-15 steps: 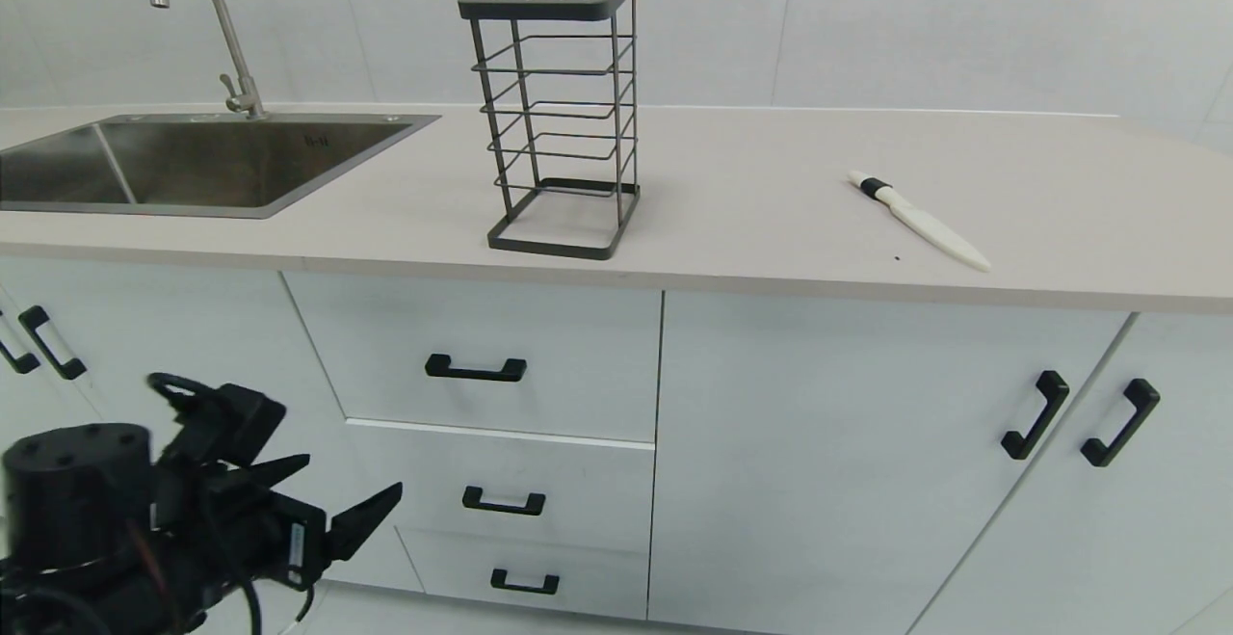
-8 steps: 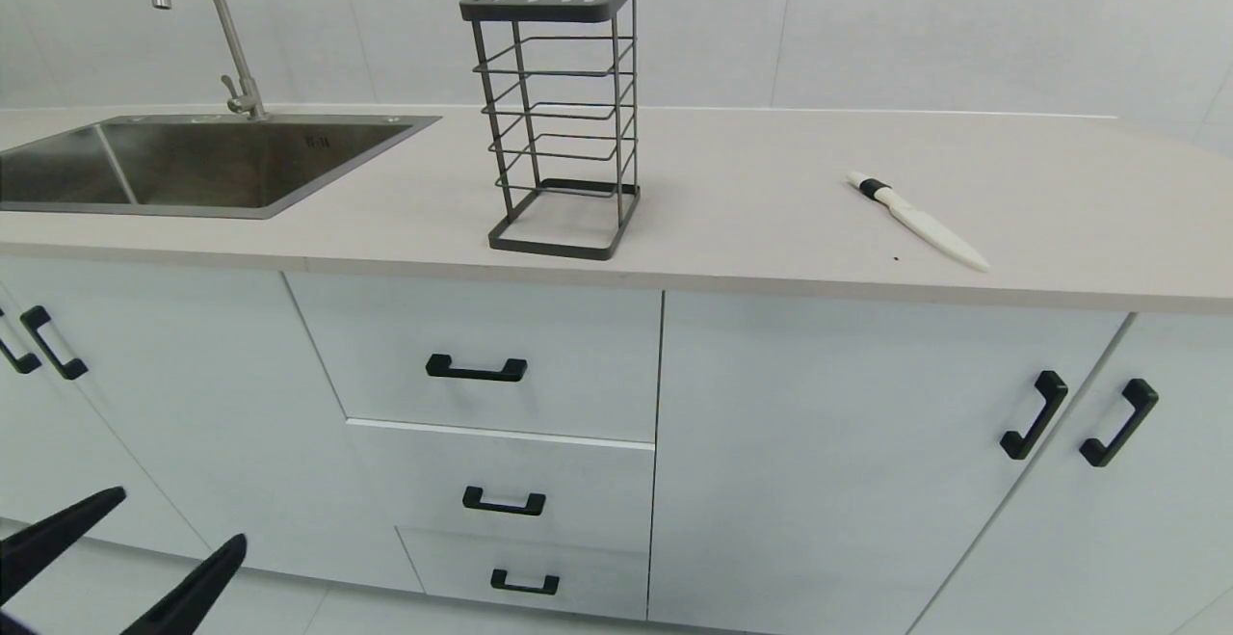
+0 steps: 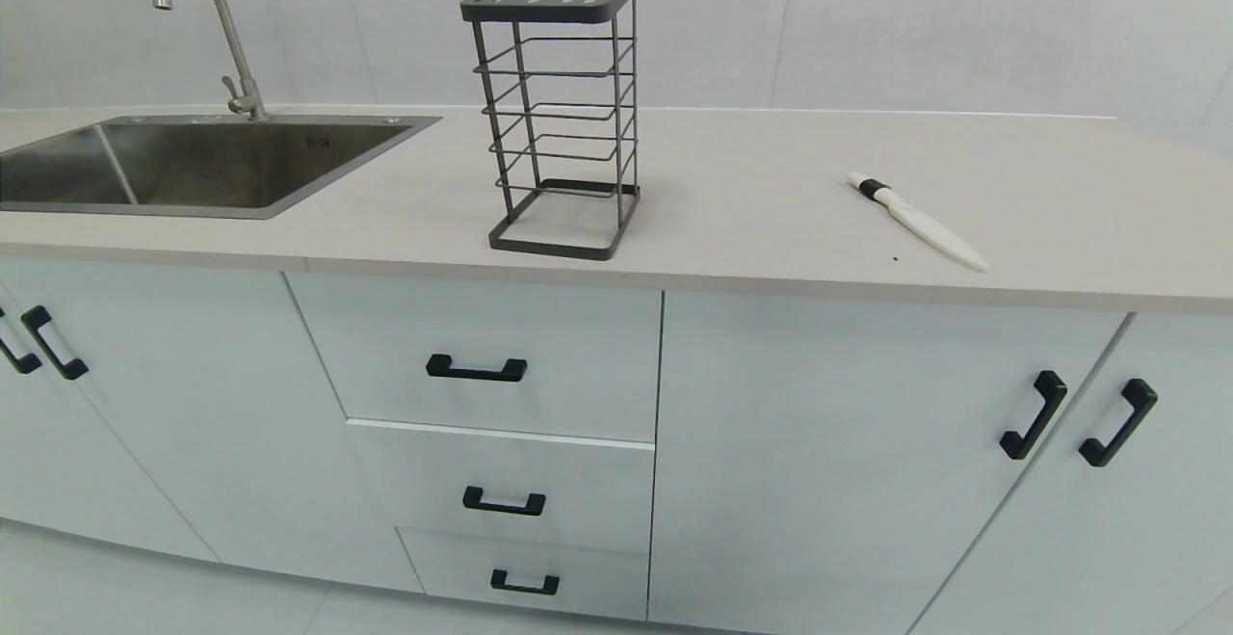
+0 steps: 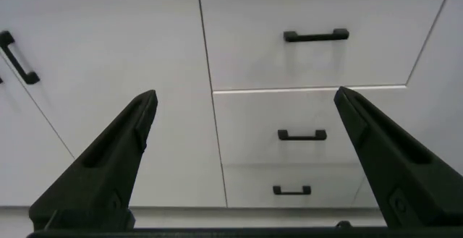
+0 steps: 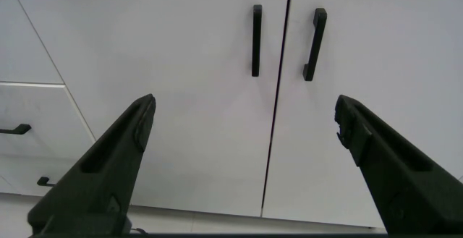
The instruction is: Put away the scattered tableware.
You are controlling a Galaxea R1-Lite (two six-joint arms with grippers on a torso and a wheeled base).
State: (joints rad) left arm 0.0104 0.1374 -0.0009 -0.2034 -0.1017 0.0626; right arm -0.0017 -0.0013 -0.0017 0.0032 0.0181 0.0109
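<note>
A white knife (image 3: pixel 918 221) with a black band on its handle lies flat on the right part of the counter (image 3: pixel 751 192). A dark wire knife rack (image 3: pixel 559 115) with a slotted top stands upright at the counter's middle, to the knife's left. My left gripper (image 4: pixel 246 100) is open and hangs low in front of the white drawers (image 4: pixel 304 64), with nothing between its fingers. My right gripper (image 5: pixel 246 108) is open too, low before the cabinet doors (image 5: pixel 282 86), also holding nothing.
A steel sink (image 3: pixel 193 158) with a curved tap (image 3: pixel 207 28) is set into the counter's left end. Below the counter are drawers with black handles (image 3: pixel 476 367) and doors with black handles (image 3: pixel 1035 414). Tiled wall runs behind the counter.
The left arm has moved out of the head view: it stood at the lower left a second ago, then only its fingertips showed. The knife and rack have not moved.
</note>
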